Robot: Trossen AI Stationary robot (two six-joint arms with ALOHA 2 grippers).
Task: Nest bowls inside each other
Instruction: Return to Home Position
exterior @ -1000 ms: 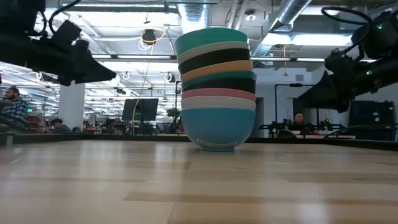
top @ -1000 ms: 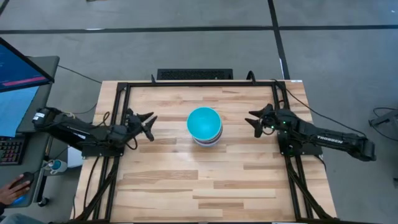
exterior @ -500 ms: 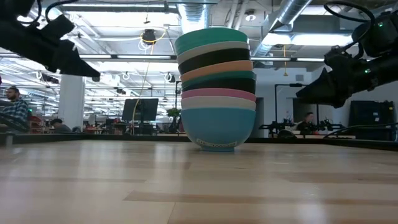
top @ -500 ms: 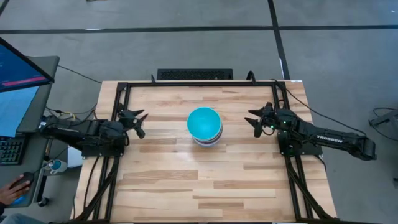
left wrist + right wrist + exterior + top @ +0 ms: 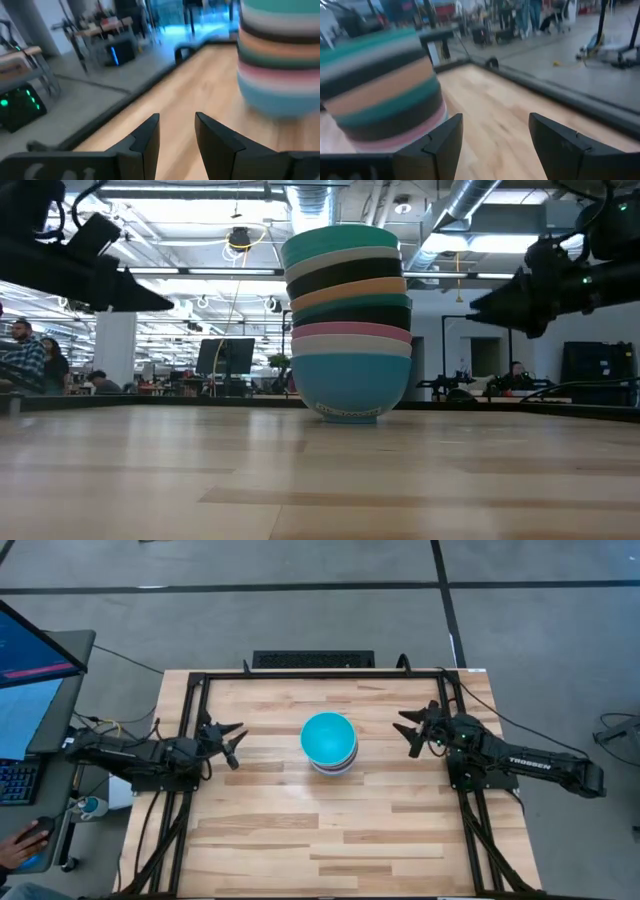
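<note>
Several bowls sit nested in one stack point(image 5: 329, 743) at the table's middle. The low view shows the stack point(image 5: 348, 320) with a teal-green bowl on top, then white, black, orange, teal, black, pink and white rims. The bottom cyan bowl point(image 5: 350, 385) stands on the wood on its foot. My left gripper point(image 5: 232, 743) hovers open to the stack's left, above the table point(image 5: 150, 298). My right gripper point(image 5: 408, 732) hovers open to the stack's right point(image 5: 485, 305). Each wrist view shows the stack point(image 5: 280, 60) point(image 5: 380, 90) beyond open fingers, with a gap between.
A black frame rail point(image 5: 320, 675) runs round the wooden table top point(image 5: 320, 830). A dark keyboard point(image 5: 313, 659) lies past the far edge. A monitor point(image 5: 30, 670) and a person's hand on a mouse point(image 5: 30, 838) are off the table's left side.
My left gripper drew back toward the table's left edge and rose, then came a little way back toward the stack. My right gripper rose slightly beside the stack. Both stayed open, and the stack has not moved.
</note>
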